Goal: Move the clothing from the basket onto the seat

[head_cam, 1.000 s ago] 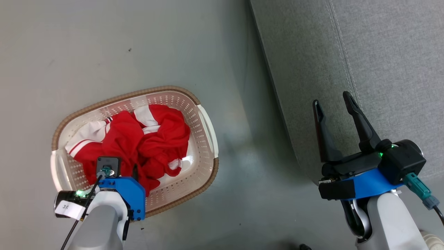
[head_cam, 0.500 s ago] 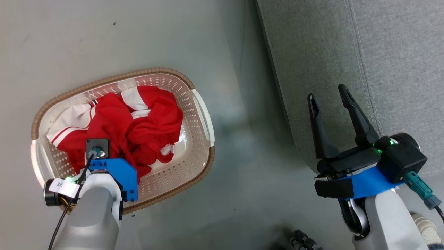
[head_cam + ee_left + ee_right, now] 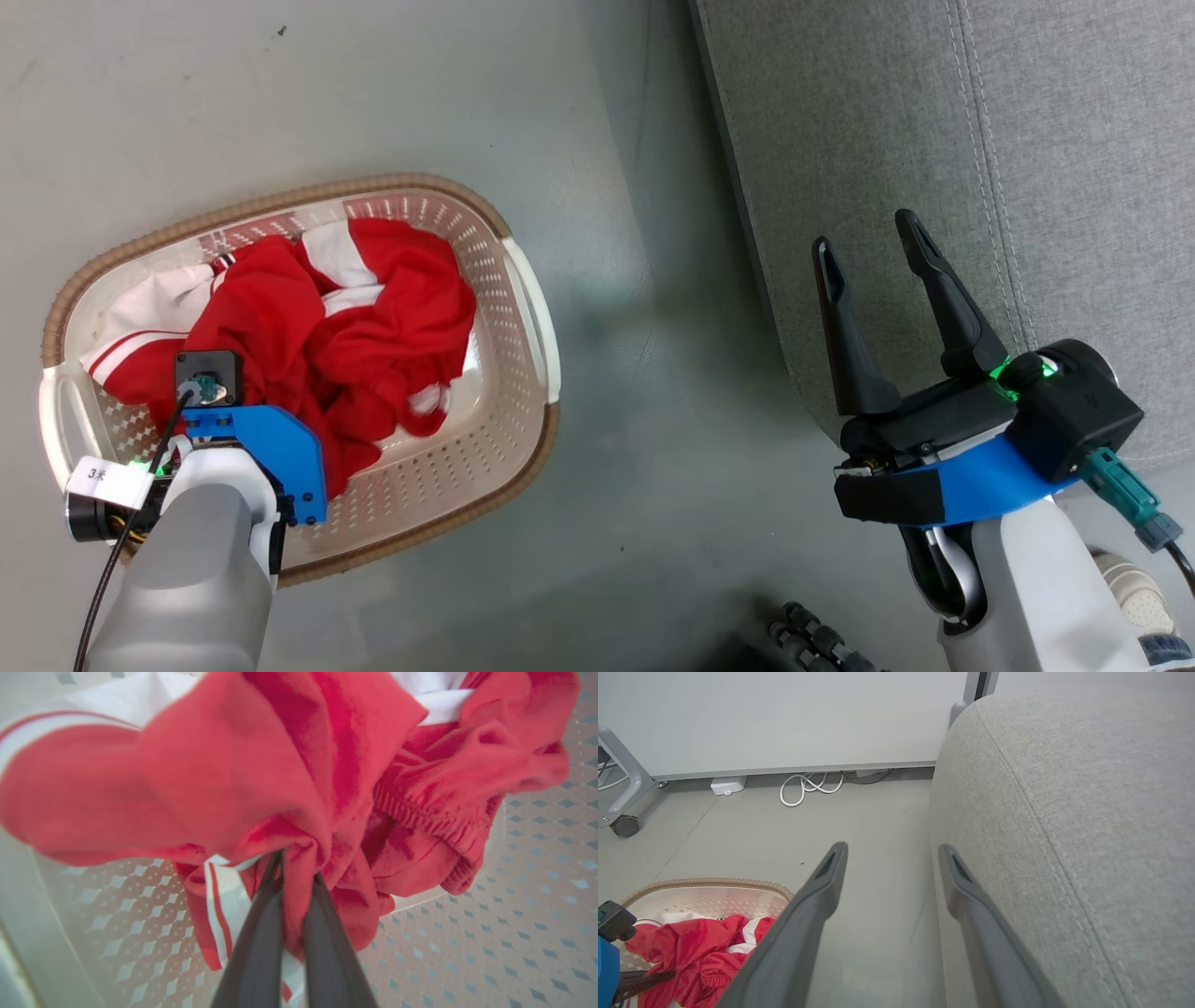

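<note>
My left gripper (image 3: 294, 877) is clenched on a fold of the clothing (image 3: 373, 317) in the basket (image 3: 509, 434) on the floor (image 3: 653, 420) at left; my right gripper (image 3: 864, 231) is spread, empty, by the seat (image 3: 1027, 112).

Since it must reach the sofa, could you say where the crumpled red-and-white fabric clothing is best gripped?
Probably pinch a raised fold of the clothing from above, as the shut left gripper does: it lies bunched in the cream perforated plastic basket, whose walls block the sides.

A white tag (image 3: 103, 475) on the left arm (image 3: 187, 569) reads "3" plus one unclear character.
</note>
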Tool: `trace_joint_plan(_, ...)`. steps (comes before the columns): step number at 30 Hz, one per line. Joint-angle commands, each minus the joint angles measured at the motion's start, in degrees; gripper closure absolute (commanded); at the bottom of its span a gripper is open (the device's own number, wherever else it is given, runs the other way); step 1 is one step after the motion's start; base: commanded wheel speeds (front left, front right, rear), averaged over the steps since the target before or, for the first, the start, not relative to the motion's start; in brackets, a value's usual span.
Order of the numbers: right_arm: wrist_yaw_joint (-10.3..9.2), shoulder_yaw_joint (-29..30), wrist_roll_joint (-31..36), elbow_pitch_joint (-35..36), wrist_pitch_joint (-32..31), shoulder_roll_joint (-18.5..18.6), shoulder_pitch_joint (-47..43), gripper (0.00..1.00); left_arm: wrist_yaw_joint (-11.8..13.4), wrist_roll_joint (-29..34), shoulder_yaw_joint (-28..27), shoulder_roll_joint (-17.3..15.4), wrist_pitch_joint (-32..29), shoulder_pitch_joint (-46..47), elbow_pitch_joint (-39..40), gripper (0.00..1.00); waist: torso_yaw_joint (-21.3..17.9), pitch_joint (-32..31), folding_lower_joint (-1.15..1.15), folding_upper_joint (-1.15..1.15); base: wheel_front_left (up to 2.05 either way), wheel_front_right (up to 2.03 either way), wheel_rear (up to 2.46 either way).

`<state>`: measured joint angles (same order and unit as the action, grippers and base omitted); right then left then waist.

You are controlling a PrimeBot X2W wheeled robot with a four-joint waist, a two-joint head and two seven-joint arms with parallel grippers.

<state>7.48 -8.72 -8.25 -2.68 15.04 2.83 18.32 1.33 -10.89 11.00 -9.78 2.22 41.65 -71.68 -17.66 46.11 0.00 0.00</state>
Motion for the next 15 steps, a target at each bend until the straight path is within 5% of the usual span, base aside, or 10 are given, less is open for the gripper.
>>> trace_joint_plan(1, 0.03, -0.05, -0.35, -0.02, 0.21, 0.1, 1.05, 0.0, -0.37, -0.17, -0.05, -0.28, 0.45, 1.08, -0.33, 1.0, 0.02, -0.12, 0.0, 0.0, 0.0, 0.0, 0.0)
trace_joint_plan(15, 0.03, -0.21, 0.85, -0.65, 0.21, 0.1, 1.78, 0.0, -3.85, -2.07, 0.51, -0.47, 2.48, 1.3, -1.84, 1.0, 1.93, -2.32, 0.0, 0.0, 0.0, 0.0, 0.0)
